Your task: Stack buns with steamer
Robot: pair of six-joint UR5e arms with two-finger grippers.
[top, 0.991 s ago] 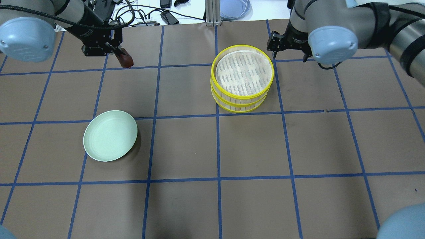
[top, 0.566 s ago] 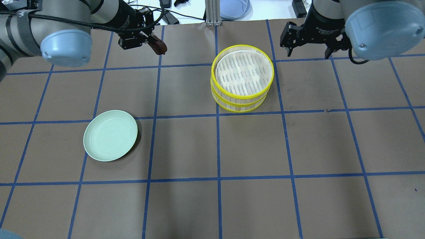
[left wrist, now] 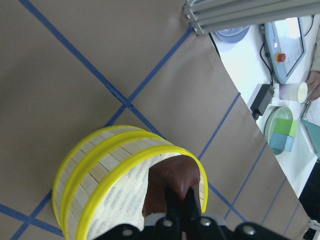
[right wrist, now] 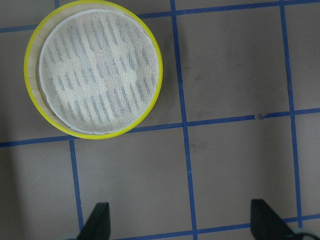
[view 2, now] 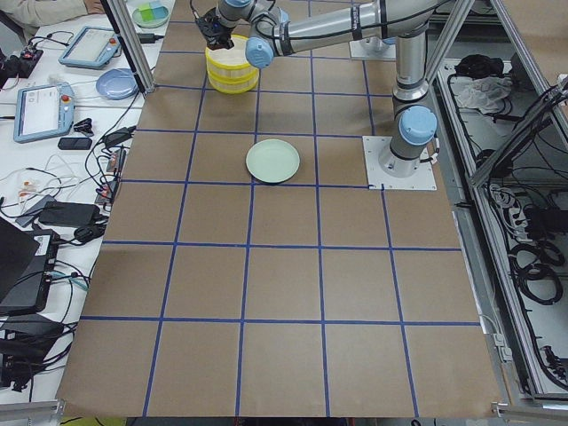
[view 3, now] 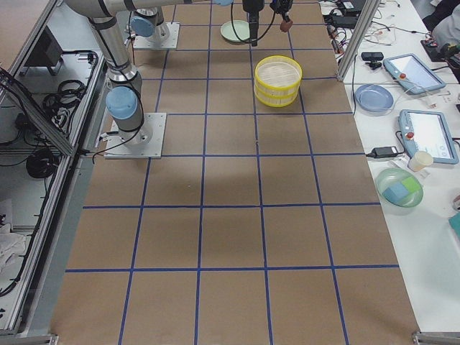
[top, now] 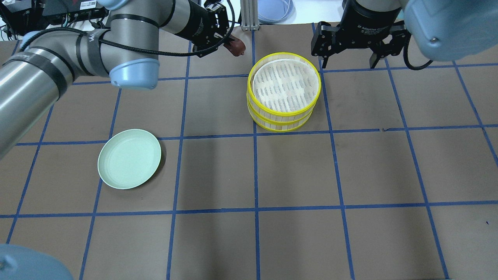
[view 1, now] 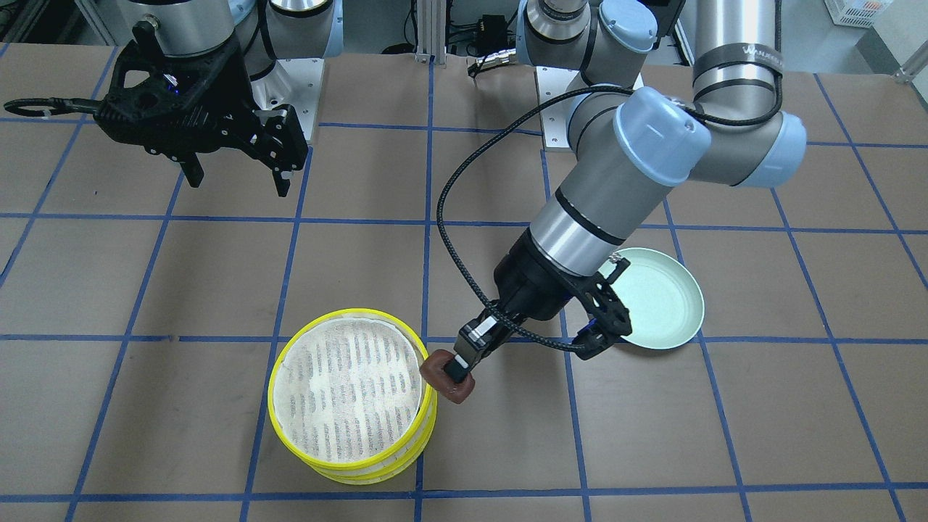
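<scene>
The steamer (top: 284,91) is two yellow-rimmed bamboo trays stacked at the table's far middle. The top tray's white liner (view 1: 348,391) is bare. My left gripper (top: 229,42) is shut on the dark reddish-brown bun (top: 236,46) and holds it in the air just left of the steamer's rim (view 1: 428,395). In the left wrist view the bun (left wrist: 172,182) hangs over the steamer's near rim (left wrist: 125,165). My right gripper (top: 352,58) is open and empty, high up at the steamer's far right. The cream-white bun is out of view.
A pale green plate (top: 129,158) lies empty on the left half of the table. An aluminium post (top: 249,15) stands at the far edge, beside cables and a bluish dish (top: 274,9). Blue tape lines grid the brown table (top: 295,175).
My left arm has carried the brown bun to the right, from the far left corner to beside the steamer. My right gripper has moved well up and aside and stays open.
</scene>
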